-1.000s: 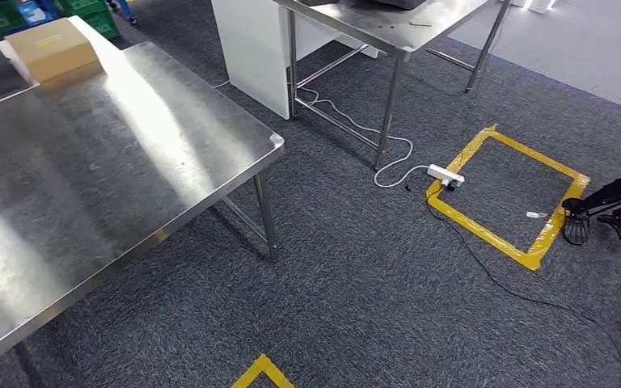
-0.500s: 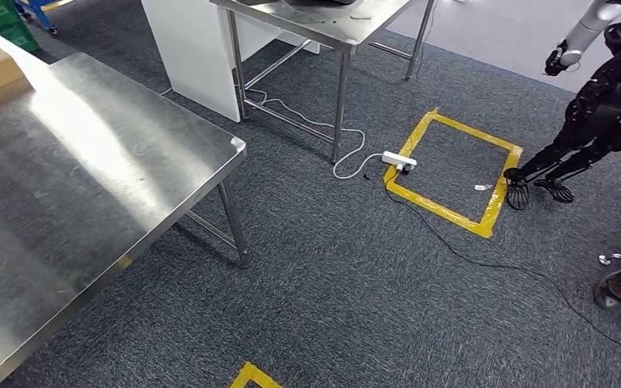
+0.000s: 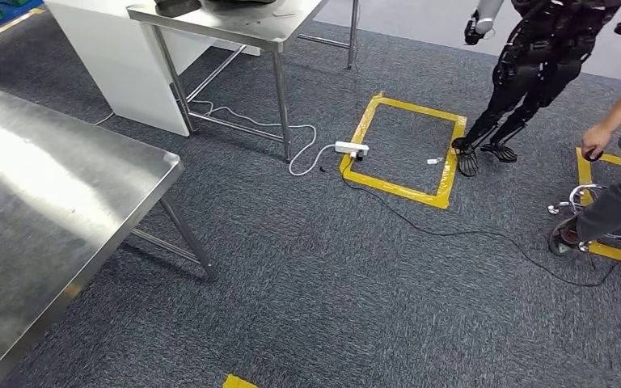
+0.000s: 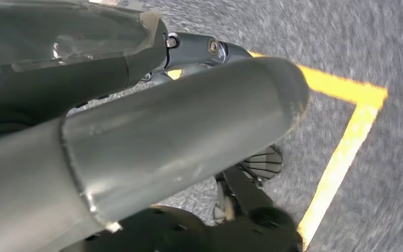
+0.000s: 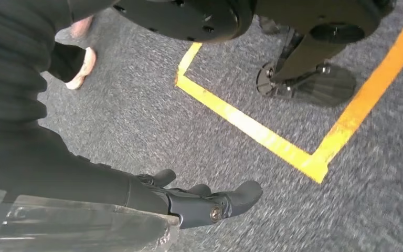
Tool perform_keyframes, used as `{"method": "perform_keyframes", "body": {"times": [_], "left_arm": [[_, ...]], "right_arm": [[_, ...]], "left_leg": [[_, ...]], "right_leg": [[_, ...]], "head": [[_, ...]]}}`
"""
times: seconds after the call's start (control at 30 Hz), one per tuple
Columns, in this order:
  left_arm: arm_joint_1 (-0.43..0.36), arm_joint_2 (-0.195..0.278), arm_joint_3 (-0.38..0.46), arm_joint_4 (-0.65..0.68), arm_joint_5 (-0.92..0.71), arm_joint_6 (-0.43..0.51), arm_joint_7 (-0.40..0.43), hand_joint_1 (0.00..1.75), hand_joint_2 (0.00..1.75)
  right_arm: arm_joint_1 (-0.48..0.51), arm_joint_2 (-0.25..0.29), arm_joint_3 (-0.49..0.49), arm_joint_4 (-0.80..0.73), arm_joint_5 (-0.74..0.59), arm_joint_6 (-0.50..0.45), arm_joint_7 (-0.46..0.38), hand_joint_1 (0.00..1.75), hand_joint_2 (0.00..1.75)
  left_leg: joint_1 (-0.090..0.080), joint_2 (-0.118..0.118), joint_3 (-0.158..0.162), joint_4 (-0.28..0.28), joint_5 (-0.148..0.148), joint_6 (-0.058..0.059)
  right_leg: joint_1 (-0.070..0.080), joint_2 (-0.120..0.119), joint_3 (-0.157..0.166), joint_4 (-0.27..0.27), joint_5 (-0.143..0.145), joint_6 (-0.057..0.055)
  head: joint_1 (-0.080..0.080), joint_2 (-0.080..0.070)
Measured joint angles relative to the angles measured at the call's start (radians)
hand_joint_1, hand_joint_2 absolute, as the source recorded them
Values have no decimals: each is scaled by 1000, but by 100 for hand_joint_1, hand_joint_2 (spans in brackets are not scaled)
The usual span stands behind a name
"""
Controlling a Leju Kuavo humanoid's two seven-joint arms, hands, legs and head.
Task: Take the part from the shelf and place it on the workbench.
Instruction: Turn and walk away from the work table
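Above the grey carpet [image 3: 331, 283] the right robot hand [image 5: 189, 197] hangs empty with fingers loosely apart, the left robot hand [image 4: 189, 121] shows a thick thumb hiding its fingers (its hold cannot be told), the steel desk [image 3: 48, 186] stands left, and where the part lies I cannot tell.

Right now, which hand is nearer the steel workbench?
Left, probably. The workbench lies on the robot's left; the left hand and right hand both hang low over carpet, away from it.
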Motion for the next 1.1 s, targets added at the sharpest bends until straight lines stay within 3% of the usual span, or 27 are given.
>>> {"method": "perform_keyframes", "body": {"times": [0.07,0.1,0.17,0.23,0.3,0.37,0.4,0.47,0.53,0.6,0.63,0.67,0.73,0.8,0.87,0.9,0.97,1.03,1.1], "left_arm": [[4,0,-1,1,0,-2,0,0,0],[5,0,-1,1,0,-2,0,0,0],[6,1,-1,2,0,-2,0,0,0],[6,4,-1,2,-2,-3,-3,0,0],[6,6,-3,2,-6,-4,-8,0,0],[3,6,-4,2,-11,-6,-11,0,0],[0,7,-5,2,-13,-8,-12,0,0],[-2,8,-6,2,-17,-11,-14,0,0],[-2,10,-6,2,-19,-12,-17,0,0],[-2,12,-6,2,-23,-13,-21,0,0],[-2,12,-6,2,-25,-14,-23,0,0],[-3,12,-6,2,-27,-14,-26,0,0],[-4,13,-7,2,-28,-15,-31,0,0],[-4,14,-7,3,-29,-15,-35,0,0],[-6,14,-7,3,-30,-15,-40,0,0],[-7,13,-7,3,-30,-15,-43,0,0],[-8,12,-7,3,-31,-15,-49,0,0],[-3,11,-7,4,-31,-15,-53,0,0],[2,10,-8,5,-32,-15,-55,0,0]], "right_arm": [[0,3,0,0,0,0,0,0,175],[1,4,0,0,0,0,0,0,175],[2,5,0,0,0,0,0,0,175],[0,6,0,1,-5,1,0,0,175],[-1,8,0,1,-14,1,0,0,175],[2,9,0,1,-21,1,0,0,175],[3,8,0,1,-24,0,0,0,175],[2,7,-1,1,-28,-1,1,0,175],[-2,6,-1,1,-29,-3,3,0,175],[-2,4,-1,1,-31,-7,9,0,175],[0,3,-1,1,-32,-10,14,0,175],[3,2,-1,1,-34,-12,18,0,175],[7,-1,-1,1,-36,-15,26,0,175],[4,-3,0,1,-36,-16,30,0,175],[4,-3,0,1,-36,-16,34,0,175],[6,-3,0,1,-36,-16,36,0,175],[8,-5,0,1,-35,-16,39,0,175],[8,-5,1,1,-34,-16,41,0,175],[11,-6,1,1,-34,-16,42,0,175]], "left_leg": [[0,-20,-61,117,-43,0],[0,-23,-73,131,-34,1],[1,-31,-44,47,35,4],[4,-70,8,-79,98,10],[2,-92,29,-134,114,15],[-5,-72,31,-141,118,25],[-6,-62,34,-148,123,34],[-4,-36,39,-161,131,48],[-6,-6,39,-164,132,52],[-8,23,38,-163,131,52],[-7,35,39,-163,130,51],[-7,47,41,-163,128,49],[-9,68,48,-162,122,39],[-14,88,57,-161,112,25],[-14,109,68,-164,106,12],[-10,106,71,-161,100,6],[-5,60,56,-115,62,-3],[-4,2,1,6,-5,-3],[-4,-17,-57,112,-38,1]], "right_leg": [[5,29,-2,1,1,-5],[7,45,-1,1,1,-6],[7,75,2,2,1,-5],[11,100,2,5,0,-2],[14,119,-7,7,2,8],[12,136,-18,4,7,23],[11,128,-24,10,4,29],[11,80,-56,71,-27,30],[9,33,-118,201,-82,26],[6,20,-162,290,-110,34],[4,16,-154,280,-102,43],[2,7,-127,231,-81,52],[1,-44,-46,87,-35,64],[6,-79,-4,11,-16,52],[11,-61,-4,5,-14,33],[8,-47,-4,5,-13,26],[2,-22,2,2,-7,11],[5,3,1,2,-4,0],[13,32,1,3,-3,-5]], "head": [[0,0],[0,0],[-1,0],[0,0],[1,0],[1,0],[0,0],[5,0],[8,0],[8,0],[9,0],[9,0],[10,0],[9,0],[8,0],[7,0],[4,0],[3,0],[3,0]]}}
